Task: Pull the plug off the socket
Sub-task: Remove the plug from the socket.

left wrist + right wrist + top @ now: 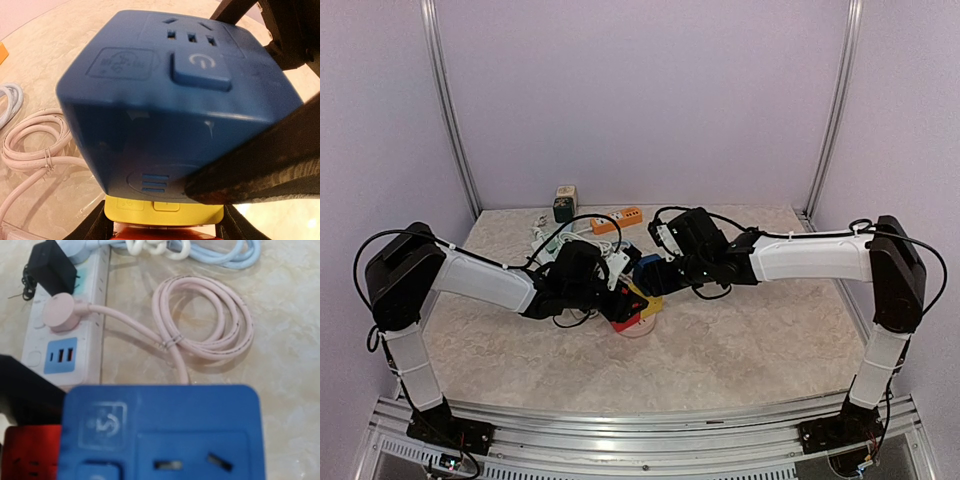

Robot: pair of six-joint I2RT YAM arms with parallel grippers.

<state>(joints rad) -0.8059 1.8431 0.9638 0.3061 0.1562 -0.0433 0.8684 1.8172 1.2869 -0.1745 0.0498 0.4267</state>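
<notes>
A blue cube plug (pixel 648 271) sits against a yellow cube socket (pixel 643 298), which is stacked on a red cube (pixel 625 319). My left gripper (pixel 620 306) is shut on the yellow and red cubes. In the left wrist view its fingertips (pixel 94 227) flank the yellow cube (pixel 165 212), and the blue cube (pixel 165 100) fills the frame above. My right gripper (pixel 658 270) is shut on the blue cube; one of its fingers (pixel 265 165) presses on the cube's side. The blue cube (pixel 160 435) hides that gripper's fingers in the right wrist view.
A white power strip (pixel 65 330) with a pink plug (pixel 57 312), a coiled pink cable (pixel 210 320) and a black adapter (pixel 50 265) lies just behind. An orange power strip (pixel 618 219) and small adapters (pixel 565 203) lie at the back. A pale round dish (pixel 642 330) lies under the cubes.
</notes>
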